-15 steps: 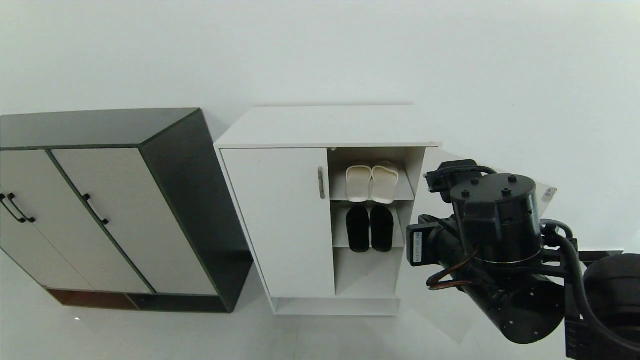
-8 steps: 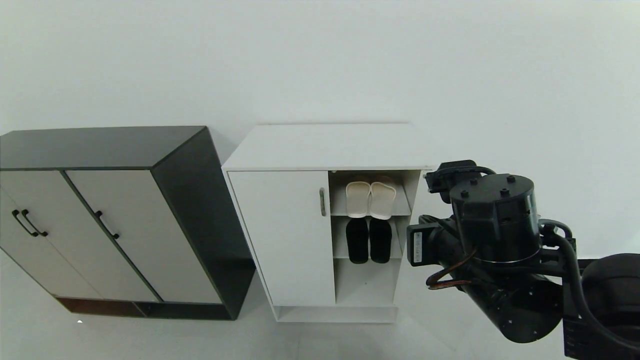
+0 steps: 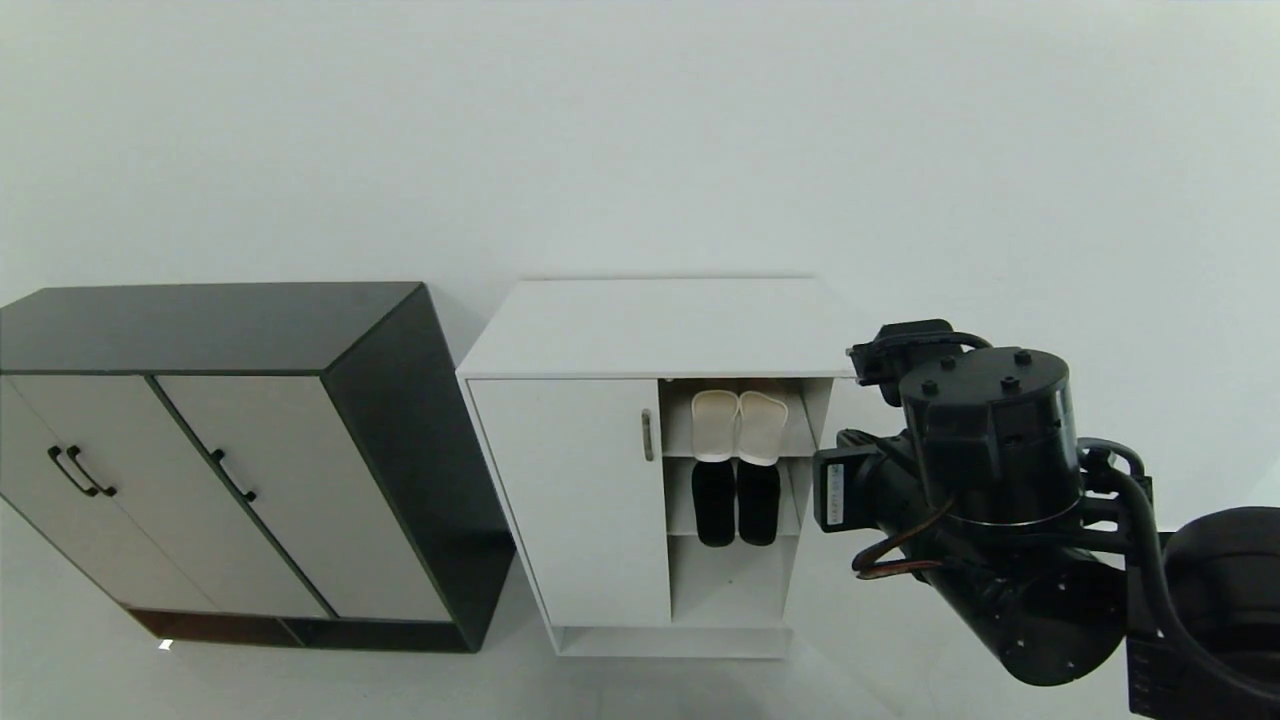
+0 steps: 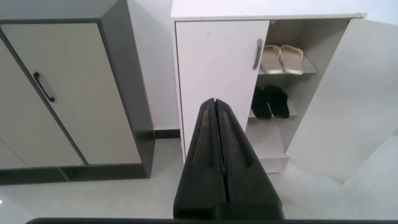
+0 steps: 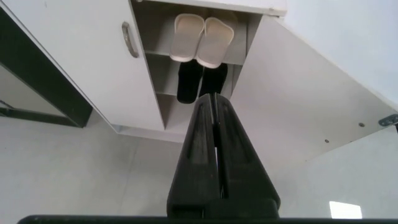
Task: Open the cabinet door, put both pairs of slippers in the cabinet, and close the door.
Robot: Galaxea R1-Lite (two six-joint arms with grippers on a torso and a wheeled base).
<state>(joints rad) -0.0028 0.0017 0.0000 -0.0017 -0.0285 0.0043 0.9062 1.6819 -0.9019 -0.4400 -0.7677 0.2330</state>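
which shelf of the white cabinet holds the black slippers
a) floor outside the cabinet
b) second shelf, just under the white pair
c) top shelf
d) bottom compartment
b: the black slippers sit on the shelf directly below the white slippers inside the white cabinet.

The white cabinet [image 5: 158,93] is seen with one door [image 5: 311,112] swung wide and the other, bearing a metal handle [image 5: 129,39], closed. The white slippers [image 5: 203,31] are set side by side on the cabinet's upper shelf, the black slippers [image 5: 188,81] on the shelf beneath. The right gripper [image 5: 215,98] is held before the open compartment, fingers pressed together on nothing.
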